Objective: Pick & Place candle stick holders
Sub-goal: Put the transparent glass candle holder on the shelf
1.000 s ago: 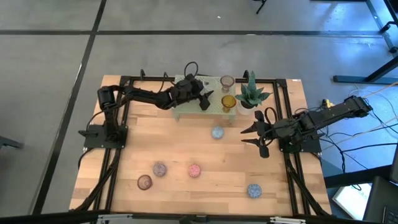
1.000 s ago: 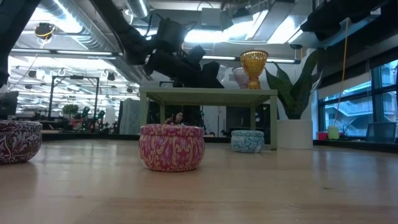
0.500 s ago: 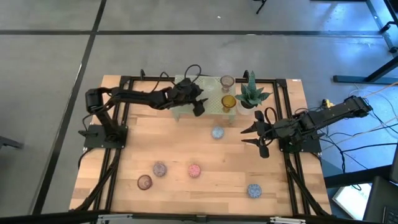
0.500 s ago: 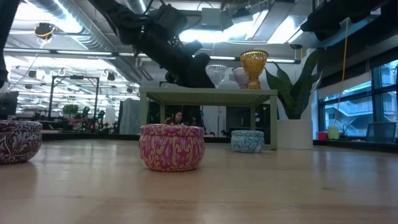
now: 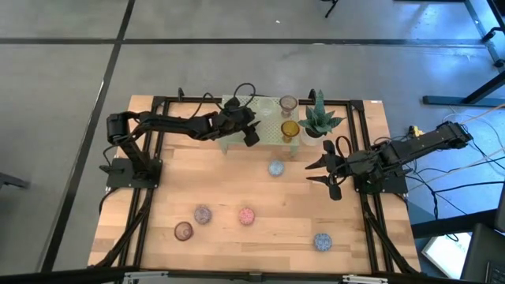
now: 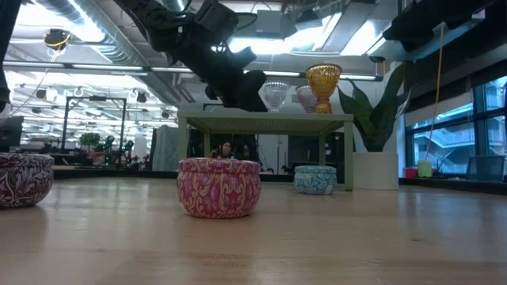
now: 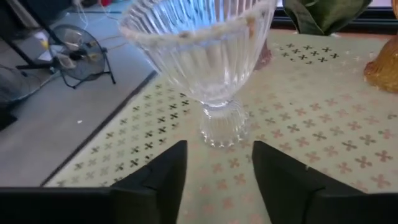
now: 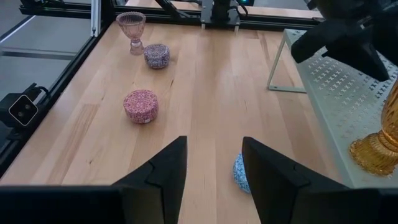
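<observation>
Left wrist view shows a clear ribbed glass holder (image 7: 208,68) standing on the green stand (image 7: 323,124) at the counter's far edge: light, rigid, slippery, breakable, best taken by its narrow stem. The left gripper (image 7: 214,174), open and empty, reaches level just before it. The right gripper (image 5: 327,175) waits open near the right edge.

On your worktop (image 5: 237,189), the stand (image 5: 237,136) sits at the far edge, carrying three holders (image 5: 289,117); potted plant (image 5: 319,120) just right of it. One holder (image 5: 275,168) lies before the stand. Four more (image 5: 247,215) lie along the near side.
</observation>
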You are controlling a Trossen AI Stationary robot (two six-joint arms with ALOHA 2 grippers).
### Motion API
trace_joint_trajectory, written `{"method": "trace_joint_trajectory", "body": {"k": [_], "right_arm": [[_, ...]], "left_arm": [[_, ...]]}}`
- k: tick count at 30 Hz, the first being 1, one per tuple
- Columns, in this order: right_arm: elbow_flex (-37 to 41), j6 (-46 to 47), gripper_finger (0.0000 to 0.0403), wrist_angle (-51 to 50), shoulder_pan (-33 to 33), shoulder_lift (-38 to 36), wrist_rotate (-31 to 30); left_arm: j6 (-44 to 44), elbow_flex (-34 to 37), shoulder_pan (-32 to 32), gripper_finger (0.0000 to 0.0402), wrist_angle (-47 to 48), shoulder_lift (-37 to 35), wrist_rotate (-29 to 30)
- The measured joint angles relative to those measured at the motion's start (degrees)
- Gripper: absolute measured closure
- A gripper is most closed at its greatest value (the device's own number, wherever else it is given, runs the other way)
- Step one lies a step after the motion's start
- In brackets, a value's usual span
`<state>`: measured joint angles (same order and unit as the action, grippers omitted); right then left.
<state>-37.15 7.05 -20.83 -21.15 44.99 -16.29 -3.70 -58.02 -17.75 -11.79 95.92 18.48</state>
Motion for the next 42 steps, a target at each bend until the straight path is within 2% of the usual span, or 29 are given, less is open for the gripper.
{"method": "trace_joint_trajectory", "body": {"k": [10, 16, 22, 37, 42], "right_arm": [[0.0, -0.2, 0.0243, 0.0, 0.0, 0.0, 0.0], [0.0, -1.4, 0.0243, 0.0, 0.0, 0.0, 0.0], [0.0, -1.5, 0.0243, 0.0, 0.0, 0.0, 0.0], [0.0, -1.5, 0.0243, 0.1, 0.0, 0.0, -0.1], [0.0, -1.7, 0.0243, 0.1, 0.0, 0.0, -0.2]], "left_arm": [[0.0, 0.0, -0.4, 0.0349, -0.4, 0.1, -0.1], [1.5, 0.0, -1.2, 0.0397, -0.9, 0.1, -0.9], [2.5, 0.0, -1.2, 0.0399, -3.9, 0.1, -4.4], [4.0, 0.0, -2.3, 0.0399, -8.4, 3.4, -3.7], [5.7, 0.0, -3.4, 0.0400, -8.2, 3.4, -5.7]]}}
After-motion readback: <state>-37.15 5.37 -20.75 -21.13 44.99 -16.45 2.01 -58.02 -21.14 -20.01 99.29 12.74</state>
